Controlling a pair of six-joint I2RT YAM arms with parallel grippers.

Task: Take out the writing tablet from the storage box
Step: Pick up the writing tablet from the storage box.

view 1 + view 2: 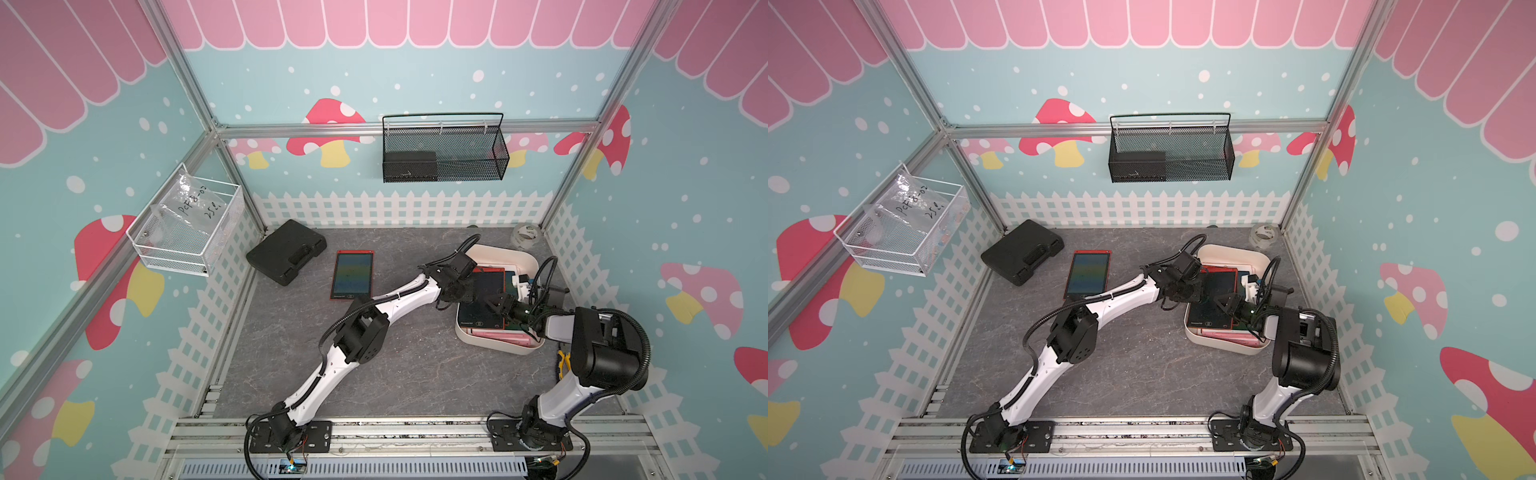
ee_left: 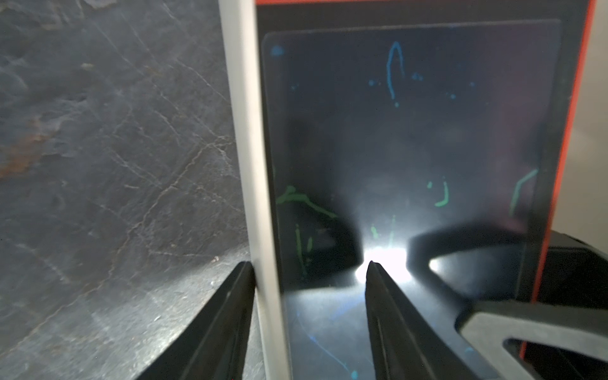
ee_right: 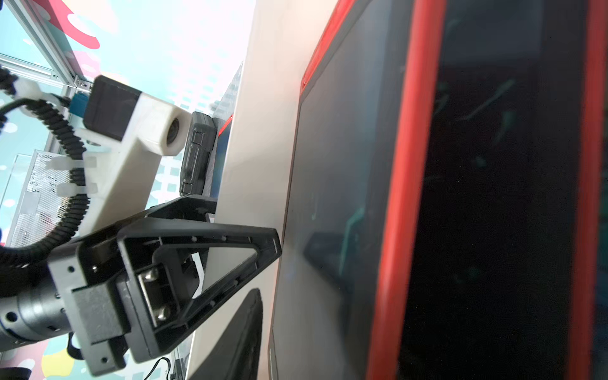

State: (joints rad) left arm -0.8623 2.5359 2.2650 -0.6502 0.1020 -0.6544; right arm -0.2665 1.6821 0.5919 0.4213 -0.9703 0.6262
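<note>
My left gripper (image 2: 309, 263) straddles the storage box (image 2: 250, 164) wall, fingers (image 2: 381, 296) parted: one outside touching it, one on the writing tablet (image 2: 411, 131). I cannot tell whether the right gripper (image 1: 494, 305) grips anything.

Grey marble-look surface (image 1: 415, 365) carries, in both top views: black hard case (image 1: 286, 251) at back left, lying askew; red-framed writing tablet (image 1: 352, 274) flat just beside it, screen up; cream storage box (image 1: 505, 253) on the right side. Clear tape roll (image 1: 525, 236) sits in the back right corner, near the box but apart. Small yellow item (image 1: 562, 362) at the right edge (mostly hidden, can't name it).
</note>
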